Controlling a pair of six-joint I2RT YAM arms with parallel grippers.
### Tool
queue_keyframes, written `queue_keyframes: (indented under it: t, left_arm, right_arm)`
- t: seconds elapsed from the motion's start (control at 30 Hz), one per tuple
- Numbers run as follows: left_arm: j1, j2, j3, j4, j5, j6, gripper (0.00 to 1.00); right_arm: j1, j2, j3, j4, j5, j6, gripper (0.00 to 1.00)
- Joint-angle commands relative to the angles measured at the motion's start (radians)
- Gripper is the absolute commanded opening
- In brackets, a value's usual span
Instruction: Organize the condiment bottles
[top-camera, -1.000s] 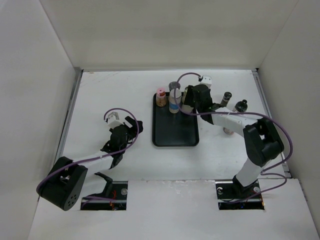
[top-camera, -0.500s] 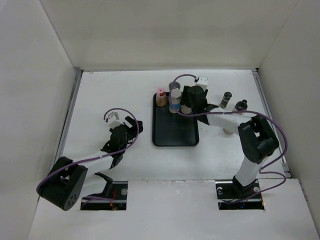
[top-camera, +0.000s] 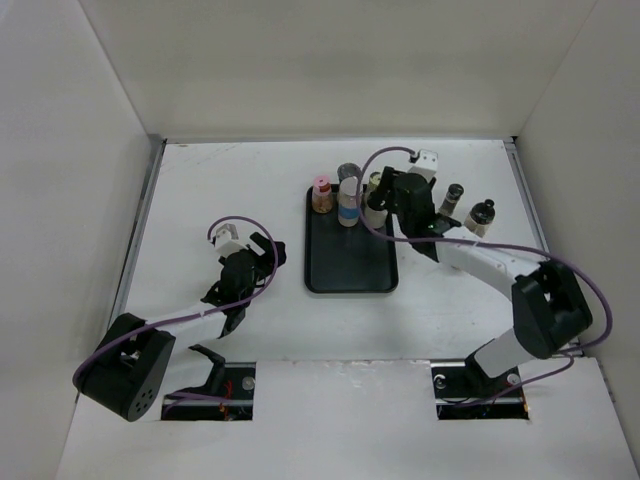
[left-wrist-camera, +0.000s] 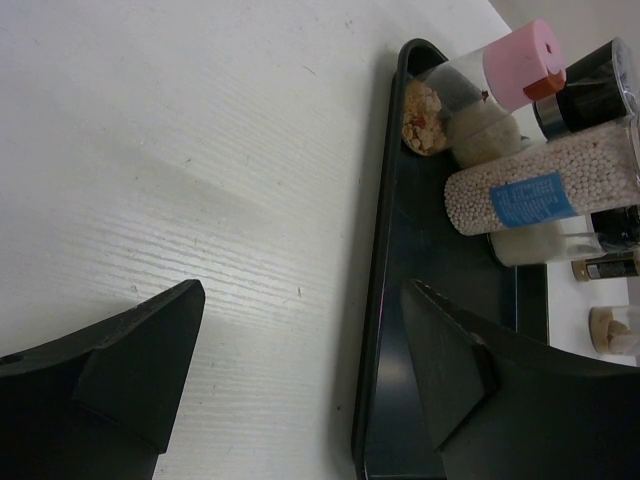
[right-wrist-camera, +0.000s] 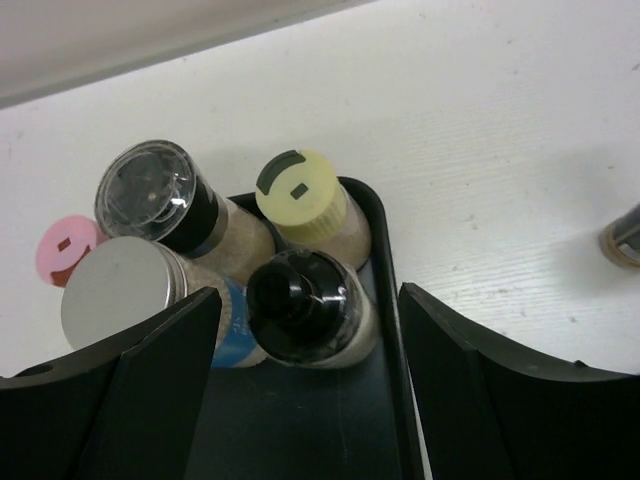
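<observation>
Condiment bottles (right-wrist-camera: 300, 190) crowd the tray (right-wrist-camera: 300, 420) corner (pink lid (right-wrist-camera: 62, 243) half hidden); left pincer (left-wrist-camera: 300, 290) and right pincer (right-wrist-camera: 308, 300) gape empty.

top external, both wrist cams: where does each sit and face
top external: fixed above and behind, facing down at the table and black tray; left arm and right arm show.
left wrist: on the left arm, facing across the table at the tray's left rim; left claw frames it.
right wrist: on the right arm, facing down at the tray's far corner; right claw straddles the black-lidded bottle.
shared: all show the pink-lidded bottle.
</observation>
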Motion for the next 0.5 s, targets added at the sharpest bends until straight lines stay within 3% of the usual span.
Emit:
queue_keyframes:
  t: [0.0, 0.17, 0.27, 0.47]
  left_arm:
    - [0.002, -0.012, 0.006, 0.057, 0.010, -0.007, 0.79]
    - [-0.009, -0.005, 0.009, 0.057, 0.004, -0.007, 0.79]
    - [-0.008, -0.014, 0.007, 0.058, 0.008, -0.009, 0.79]
    - [-0.012, -0.003, 0.009, 0.058, 0.010, -0.010, 0.79]
  right_arm:
    - [-0.013, -0.118, -0.070, 0.007, 0.035, 0.018, 0.78]
    - [-0.150, -0.291, -0.176, -0.041, 0.053, 0.021, 0.80]
    - [-0.265, -0.362, -0.209, -0.096, 0.091, 0.018, 0.90]
    - [-0.453, -0.301, -0.155, -0.216, 0.098, -0.058, 0.98]
